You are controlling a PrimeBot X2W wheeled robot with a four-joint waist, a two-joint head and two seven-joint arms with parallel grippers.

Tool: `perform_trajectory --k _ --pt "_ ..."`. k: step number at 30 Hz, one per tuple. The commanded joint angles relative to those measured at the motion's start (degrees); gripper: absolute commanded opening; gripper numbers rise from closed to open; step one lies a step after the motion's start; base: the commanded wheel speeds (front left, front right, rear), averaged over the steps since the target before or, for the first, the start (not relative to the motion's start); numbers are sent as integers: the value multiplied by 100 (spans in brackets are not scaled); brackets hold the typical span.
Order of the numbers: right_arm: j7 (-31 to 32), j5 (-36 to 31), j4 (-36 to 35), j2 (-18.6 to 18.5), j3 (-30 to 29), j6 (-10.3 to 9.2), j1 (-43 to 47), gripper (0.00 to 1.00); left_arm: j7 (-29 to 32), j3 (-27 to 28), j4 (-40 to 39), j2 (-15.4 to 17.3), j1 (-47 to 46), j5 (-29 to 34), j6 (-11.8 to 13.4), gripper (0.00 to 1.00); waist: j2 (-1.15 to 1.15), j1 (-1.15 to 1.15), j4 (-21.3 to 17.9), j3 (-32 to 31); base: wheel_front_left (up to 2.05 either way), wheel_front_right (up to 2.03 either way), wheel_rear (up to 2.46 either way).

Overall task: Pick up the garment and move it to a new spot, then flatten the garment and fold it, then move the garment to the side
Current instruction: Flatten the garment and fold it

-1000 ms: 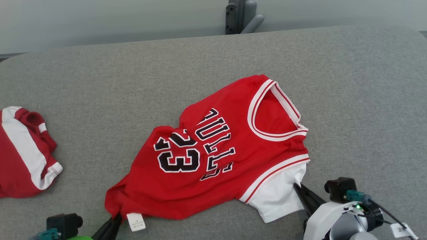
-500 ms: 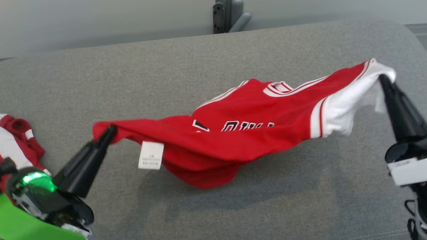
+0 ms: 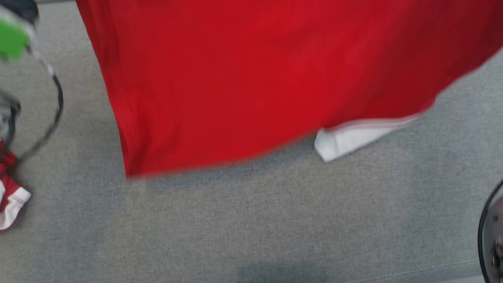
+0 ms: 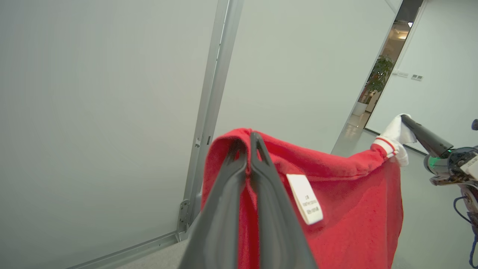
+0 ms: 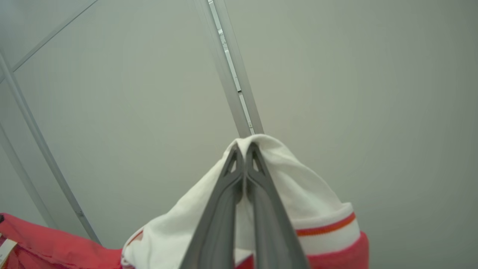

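The garment [image 3: 251,78], a red jersey with a white sleeve [image 3: 349,139], hangs in the air and fills the top of the head view, blurred, its lower edge above the grey surface. In the left wrist view my left gripper [image 4: 248,136] is shut on the red hem [image 4: 347,209] beside a white label [image 4: 304,198]. My right gripper [image 4: 405,119] pinches the far corner there. In the right wrist view the right gripper [image 5: 244,145] is shut on the white sleeve [image 5: 298,186]. The cloth stretches between the two grippers.
The grey padded surface [image 3: 251,228] lies below the hanging cloth. A second red and white garment [image 3: 10,196] sits at its left edge. The green-lit left wrist [image 3: 11,39] and a dark cable [image 3: 57,102] are at the upper left. A wall with a metal strip [image 4: 213,93] stands behind.
Both grippers have lifted the garment from low over the surface to high in the air. It now hangs as a sheet in front of the head camera, which has also shifted.
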Motion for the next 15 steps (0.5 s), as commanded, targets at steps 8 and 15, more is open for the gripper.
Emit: perform_trajectory --k 8,15 --pt "-961 -887 1985 481 35 4 -2685 0 -1259 -170 2845 -789 -2692 1235 157 0 0 -1 -26 1157 0 0 0" --pt "-2285 -1023 3210 599 510 4 -3441 0 -3238 -418 4555 -1073 -3554 2185 -147 0 0 -1 -152 1526 0 0 0"
